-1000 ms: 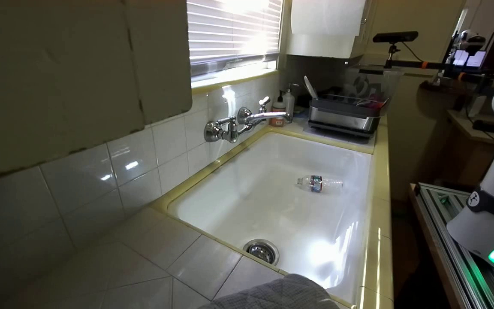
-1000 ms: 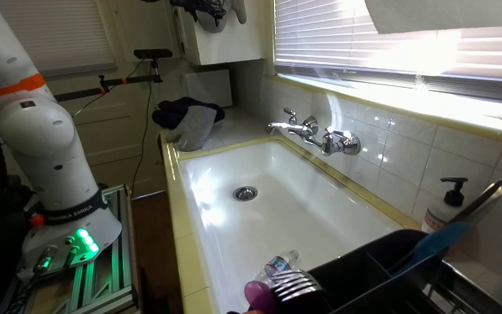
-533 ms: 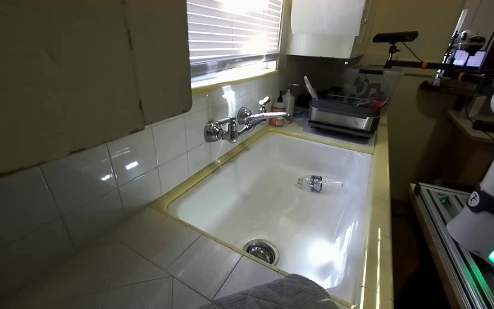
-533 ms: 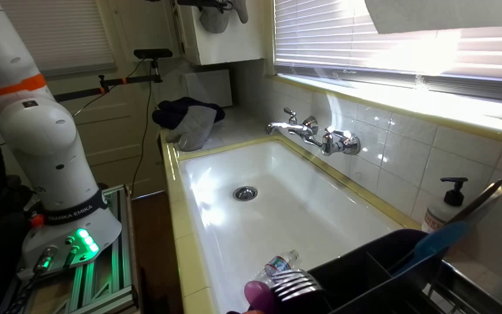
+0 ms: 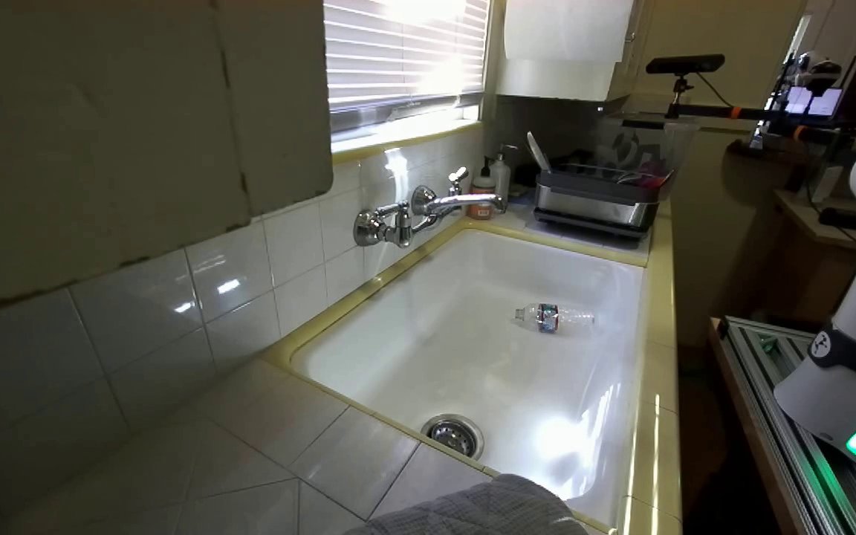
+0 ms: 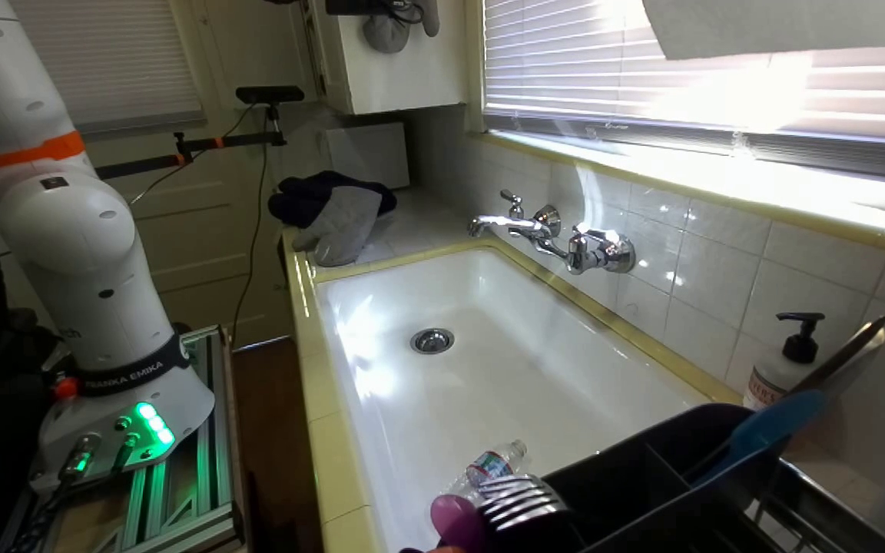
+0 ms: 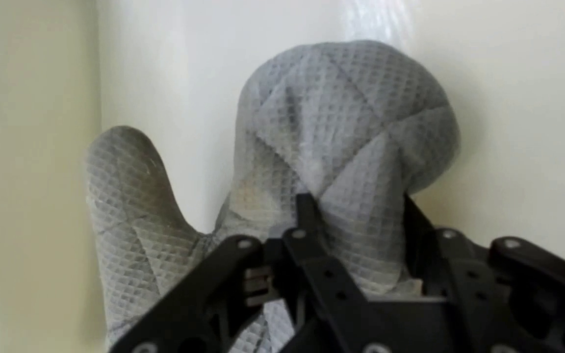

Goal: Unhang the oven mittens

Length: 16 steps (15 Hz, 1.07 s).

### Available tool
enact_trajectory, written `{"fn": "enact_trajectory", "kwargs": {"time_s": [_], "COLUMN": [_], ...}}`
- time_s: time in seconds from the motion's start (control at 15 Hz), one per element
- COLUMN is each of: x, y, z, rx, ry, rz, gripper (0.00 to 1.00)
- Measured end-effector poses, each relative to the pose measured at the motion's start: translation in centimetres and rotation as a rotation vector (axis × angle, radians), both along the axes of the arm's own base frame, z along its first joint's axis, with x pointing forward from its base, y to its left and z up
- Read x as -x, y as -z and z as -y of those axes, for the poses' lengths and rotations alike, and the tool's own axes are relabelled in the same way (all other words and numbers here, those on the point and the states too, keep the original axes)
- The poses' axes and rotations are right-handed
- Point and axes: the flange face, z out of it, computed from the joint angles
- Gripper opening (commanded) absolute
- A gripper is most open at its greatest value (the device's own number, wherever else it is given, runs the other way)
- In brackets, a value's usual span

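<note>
Against the white wall cabinet, the Robotiq gripper was closing on a fold of grey quilted oven mitten; taking it down seemed yet to come

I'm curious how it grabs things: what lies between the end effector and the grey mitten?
Nothing: in the wrist view, the end effector is closing on the grey mitten directly, a fold of it between the fingers.

We see a plastic bottle lying in the white sink. We also spot a chrome faucet mounted on the tiled wall.
</note>
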Motion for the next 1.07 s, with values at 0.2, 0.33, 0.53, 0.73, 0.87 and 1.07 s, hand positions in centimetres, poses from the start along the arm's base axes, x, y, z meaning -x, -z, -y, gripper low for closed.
{"fn": "enact_trajectory", "kwargs": {"time_s": [0.2,0.33,0.53,0.73,0.87,1.07], "x": [-0.1,-0.1,-0.2,-0.2,-0.2,-0.2], "y": [-0.5,-0.7,-1.0,-1.4,-1.8,-2.8], "z": [0.3,0.4,0.5,0.6,0.8,1.0], "rx": [-0.023,-0.029,-0.027,-0.023,-0.023,-0.027], "ry": [-0.002,-0.012,-0.028,-0.027,-0.018,-0.001], "rz": [0.056,0.083,0.122,0.164,0.193,0.235], "gripper": [0.0,0.02,0.03,0.03,0.03,0.03]}}
